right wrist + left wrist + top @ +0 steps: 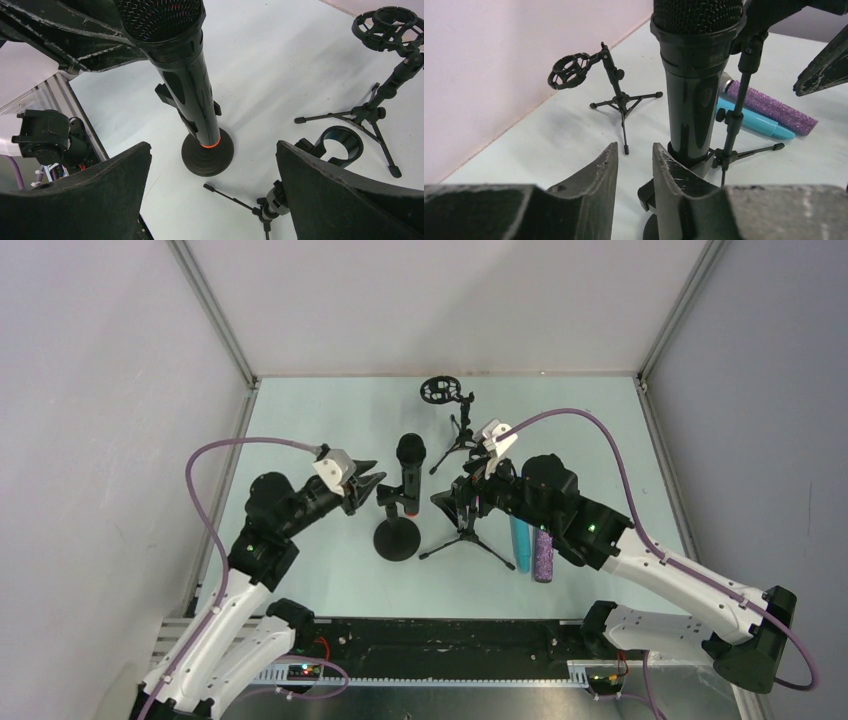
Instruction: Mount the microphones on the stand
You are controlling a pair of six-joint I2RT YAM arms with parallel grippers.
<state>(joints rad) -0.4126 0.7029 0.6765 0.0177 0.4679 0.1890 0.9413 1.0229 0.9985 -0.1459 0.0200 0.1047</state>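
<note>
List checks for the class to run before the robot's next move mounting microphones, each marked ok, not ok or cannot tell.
1. Black mesh-headed microphone upright in round-based black stand: ok.
2. Left end effector not clamping it: ok.
3. Right end effector open, empty: ok.
4. Cyan-blue plastic microphone and glittery purple microphone mounted: not ok, both lie on table.
5. Near black tripod stand unoccupied: ok.
6. Far ring-topped tripod stand unoccupied: ok.
</note>
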